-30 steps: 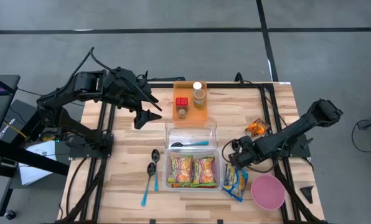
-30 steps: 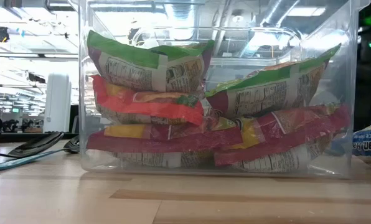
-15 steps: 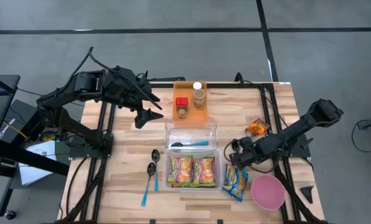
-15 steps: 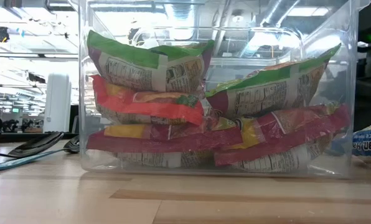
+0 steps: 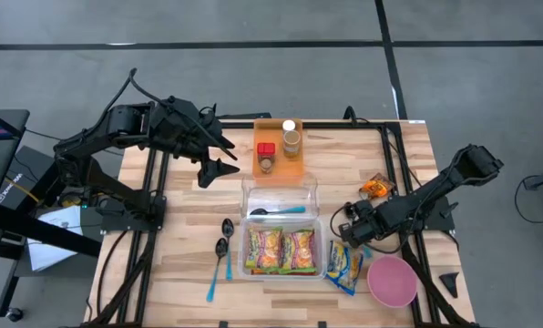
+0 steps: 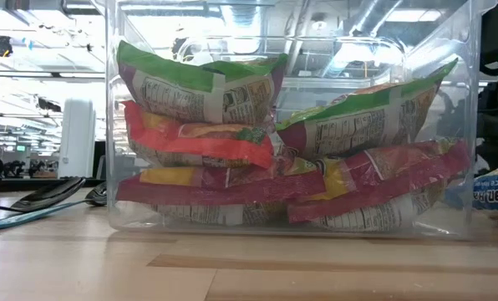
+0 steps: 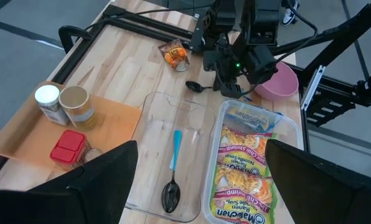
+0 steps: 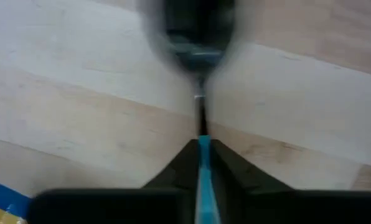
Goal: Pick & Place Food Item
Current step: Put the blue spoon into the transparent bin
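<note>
A: Right gripper [image 5: 345, 221], lower right of the high view, is clenched on a blue-handled black spoon [image 8: 200, 124]!

B: Left gripper [image 5: 219, 155] hangs released, upper left; the noodle packets [image 5: 281, 249] sit in the clear plastic container [image 5: 283, 271].

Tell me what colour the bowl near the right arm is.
Pink; the bowl shows best in the high view, at the table's front right corner.

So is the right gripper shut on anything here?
Yes: the right gripper is shut on a spoon's blue handle, with the dark bowl sticking out ahead over the table.
</note>
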Controlling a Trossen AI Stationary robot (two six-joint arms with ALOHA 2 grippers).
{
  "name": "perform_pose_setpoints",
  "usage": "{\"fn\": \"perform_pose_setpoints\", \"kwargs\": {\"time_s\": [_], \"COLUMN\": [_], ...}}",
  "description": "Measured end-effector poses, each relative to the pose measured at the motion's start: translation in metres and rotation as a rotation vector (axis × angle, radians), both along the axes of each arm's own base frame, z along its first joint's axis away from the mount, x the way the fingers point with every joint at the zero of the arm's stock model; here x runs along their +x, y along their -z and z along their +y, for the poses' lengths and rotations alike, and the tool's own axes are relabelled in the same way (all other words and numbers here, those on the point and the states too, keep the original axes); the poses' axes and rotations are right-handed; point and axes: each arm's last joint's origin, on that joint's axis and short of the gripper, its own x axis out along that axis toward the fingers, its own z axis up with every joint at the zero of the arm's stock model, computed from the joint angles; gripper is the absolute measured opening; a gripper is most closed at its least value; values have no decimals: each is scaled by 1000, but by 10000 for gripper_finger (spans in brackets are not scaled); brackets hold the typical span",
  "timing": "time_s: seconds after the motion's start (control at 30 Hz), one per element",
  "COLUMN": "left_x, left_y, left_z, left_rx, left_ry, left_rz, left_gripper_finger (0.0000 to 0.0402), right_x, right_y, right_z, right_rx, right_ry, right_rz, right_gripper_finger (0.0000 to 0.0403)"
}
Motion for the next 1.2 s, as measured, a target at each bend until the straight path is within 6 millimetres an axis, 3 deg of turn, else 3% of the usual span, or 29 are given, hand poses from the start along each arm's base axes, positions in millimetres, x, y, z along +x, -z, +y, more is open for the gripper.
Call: {"fn": "perform_pose_setpoints", "kwargs": {"time_s": [0.07,0.43,0.73,1.2], "left_x": [0,0,0,0], "left_y": [0,0,0,1], "left_z": [0,0,0,0], "left_rx": [0,0,0,-1], "left_ry": [0,0,0,0], "left_rz": [0,0,2,12], "left_gripper_finger": [347,347,347,347], "right_x": [0,-3,6,20], "right_y": [0,-4,-34,-106], "right_z": [1,9,16,18], "right_rx": [-6,-66,-155,-398], "right_ry": [-3,-8,-38,-284], "right_rz": [-5,-69,-123,-86], "right_gripper_finger": [12,6,4,3]}}
